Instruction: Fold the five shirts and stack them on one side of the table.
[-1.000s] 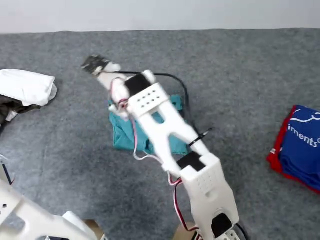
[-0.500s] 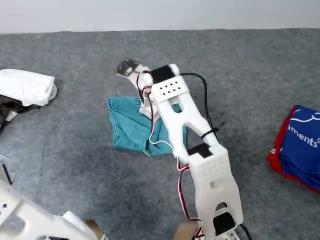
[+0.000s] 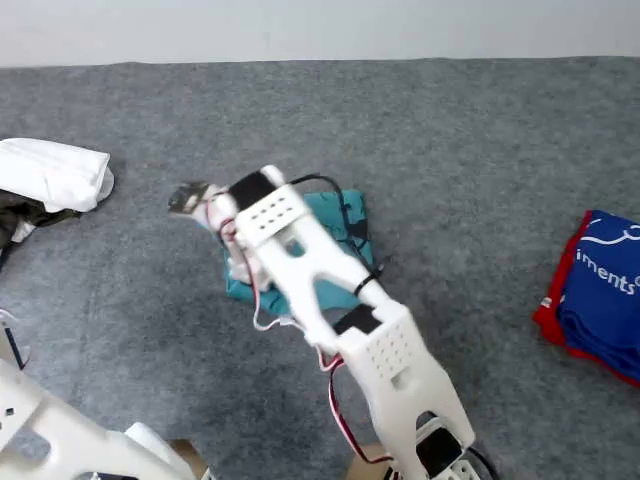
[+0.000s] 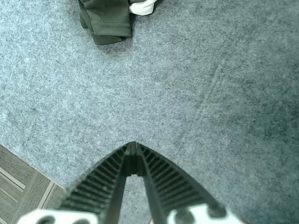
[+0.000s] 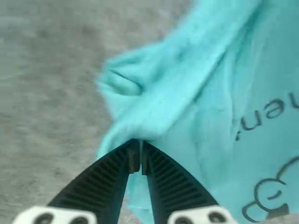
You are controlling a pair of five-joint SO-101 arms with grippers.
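A grey felt surface (image 3: 480, 130) spreads from edge to edge, seen from above. My white right arm (image 3: 385, 350) comes in from 6 o'clock and stretches towards 10 o'clock. It lies across the teal shirt (image 3: 330, 212), which sits just off centre, folded roughly into a square. At 3 o'clock, against the edge, rests a blue and red stack (image 3: 600, 290) of folded shirts. At 9 o'clock a white shirt (image 3: 55, 170) lies bundled on a dark olive shirt (image 3: 20, 215). Part of my left arm (image 3: 50, 430) shows at 7 o'clock.

My right end effector (image 3: 188, 198) is down on the teal shirt near its 9 o'clock edge. Its jaws are pressed together, with a thin fold of the teal cloth pinched between them. Its own camera shows the tips on a bunched, rumpled corner of the teal cloth. My left end effector (image 4: 135, 147) is likewise closed but empty over bare felt, with the olive shirt well beyond its tips.

As I judge it, the fold is loose. If the closed tips pull on that bunched corner, they would drag it and open the fold. The arm and its black cable (image 3: 350, 215) pass low over the shirt, so a sideways sweep could snag the cloth and pull it askew. Lifting the shirt by one corner would let it fall open on its way to the stack.
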